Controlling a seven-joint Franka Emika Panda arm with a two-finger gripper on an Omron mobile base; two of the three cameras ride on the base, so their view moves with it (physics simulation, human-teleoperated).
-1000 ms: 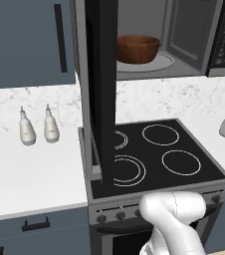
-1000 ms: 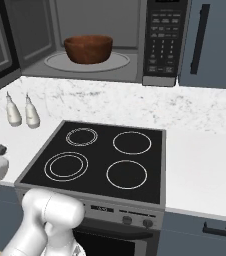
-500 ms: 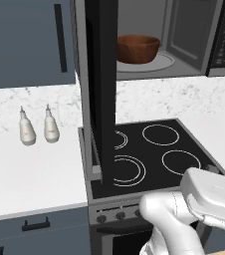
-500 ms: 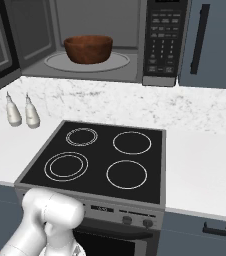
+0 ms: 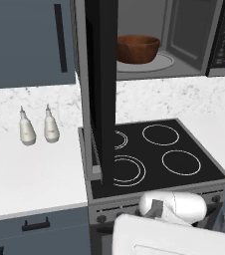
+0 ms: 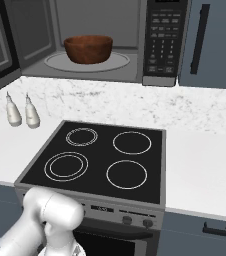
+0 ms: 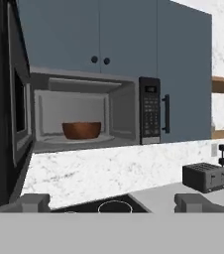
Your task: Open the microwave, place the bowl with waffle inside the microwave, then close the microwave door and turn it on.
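Closing the microwave door (image 5: 100, 84) is judged to be the step in hand, since the bowl with waffle (image 6: 88, 48) already rests inside the microwave (image 7: 86, 111) on the round turntable plate (image 6: 115, 62).

Nearest the camera, the end effector (image 7: 112, 202) is released: its two dark fingertips (image 7: 33, 202) stand wide apart with nothing between them, low in front of the stovetop (image 6: 100, 160). Beyond the stovetop, the white counter (image 6: 205, 160) carries two small white shakers (image 5: 36, 126) on the left and a dark toaster (image 7: 205, 177) on the right.

Farther back, the door stands swung fully outward on its left hinge, edge-on in the left base view. The bowl sits at the centre of the cavity, well clear of the opening, so it should not foul the closing door.

Recommended procedure:
1. Raise the end effector to the outer face of the door, near its free edge.
2. Push along the hinge arc, not straight inward.
3. Continue until the door seats flush against the keypad strip (image 6: 162, 42).

The keypad legends and the small display are too small to read; no brand marking can be made out.
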